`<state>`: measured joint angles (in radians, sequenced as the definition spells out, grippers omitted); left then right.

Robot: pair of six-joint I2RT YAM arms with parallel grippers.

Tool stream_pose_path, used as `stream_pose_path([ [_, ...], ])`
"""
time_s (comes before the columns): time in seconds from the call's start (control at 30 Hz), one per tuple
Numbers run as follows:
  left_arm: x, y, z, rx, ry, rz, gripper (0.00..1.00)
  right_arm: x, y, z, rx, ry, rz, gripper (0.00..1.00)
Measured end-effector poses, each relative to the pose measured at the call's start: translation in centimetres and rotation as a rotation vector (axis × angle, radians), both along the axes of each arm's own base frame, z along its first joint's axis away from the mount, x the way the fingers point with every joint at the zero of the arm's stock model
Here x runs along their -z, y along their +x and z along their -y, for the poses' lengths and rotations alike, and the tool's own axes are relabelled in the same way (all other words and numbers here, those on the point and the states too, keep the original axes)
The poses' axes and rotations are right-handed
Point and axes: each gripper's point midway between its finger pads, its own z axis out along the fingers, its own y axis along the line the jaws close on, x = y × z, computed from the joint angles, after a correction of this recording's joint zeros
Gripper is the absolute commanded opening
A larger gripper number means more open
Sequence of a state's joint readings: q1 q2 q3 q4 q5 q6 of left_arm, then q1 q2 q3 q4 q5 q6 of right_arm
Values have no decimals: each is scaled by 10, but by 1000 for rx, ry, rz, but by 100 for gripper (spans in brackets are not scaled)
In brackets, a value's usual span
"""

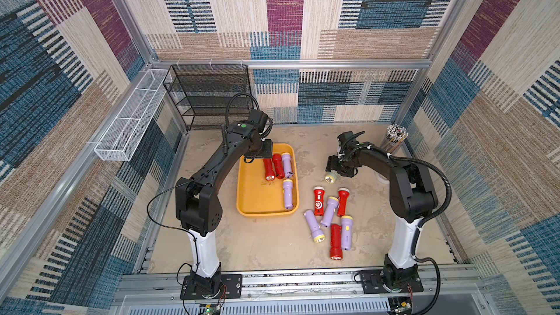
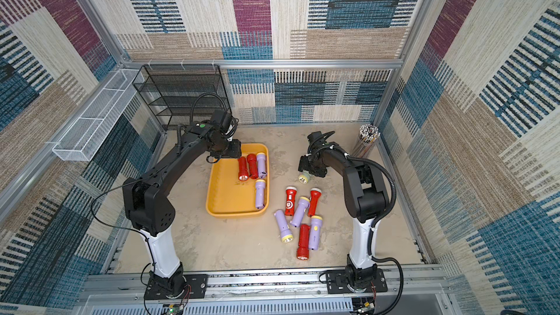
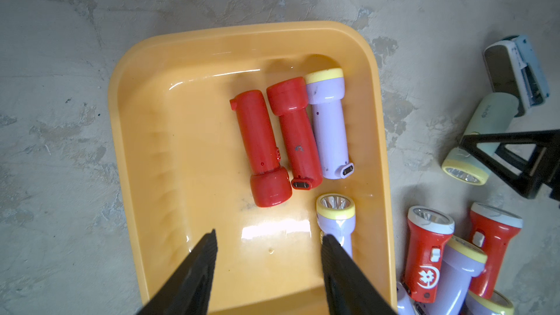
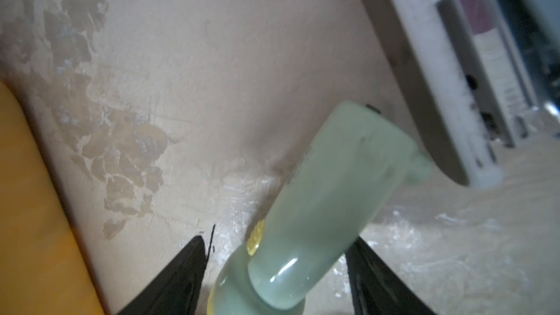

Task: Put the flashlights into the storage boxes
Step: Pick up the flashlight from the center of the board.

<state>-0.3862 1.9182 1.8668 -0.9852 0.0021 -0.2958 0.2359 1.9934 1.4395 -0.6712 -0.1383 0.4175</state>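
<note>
Black-fingered, the right tool is spread astride the green flashlight lying on the counter; closed off-centre, it could be squirted against the stapler. The left tool is held spread, empty, over the yellow tray.

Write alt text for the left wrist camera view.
A yellow-orange tray holds two red flashlights and two lilac flashlights, all lying flat. The left gripper hovers open and empty above it. Loose flashlights lie outside the tray on the table.
</note>
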Motion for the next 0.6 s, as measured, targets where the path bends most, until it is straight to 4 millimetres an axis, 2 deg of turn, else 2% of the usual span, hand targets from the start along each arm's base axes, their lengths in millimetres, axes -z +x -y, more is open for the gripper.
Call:
stream_pose_path([
  [0.07, 0, 0, -1, 1, 4, 1, 59, 4, 6, -1, 1, 0, -2, 71],
  [0.27, 2, 0, -4, -3, 24, 3, 59, 11, 18, -4, 2, -1, -5, 49],
  [0.43, 2, 0, -5, -1, 30, 3, 59, 13, 18, -4, 2, -2, -8, 40],
  [0.6, 2, 2, -5, 13, 41, 8, 58, 6, 25, -5, 2, 1, 4, 38],
])
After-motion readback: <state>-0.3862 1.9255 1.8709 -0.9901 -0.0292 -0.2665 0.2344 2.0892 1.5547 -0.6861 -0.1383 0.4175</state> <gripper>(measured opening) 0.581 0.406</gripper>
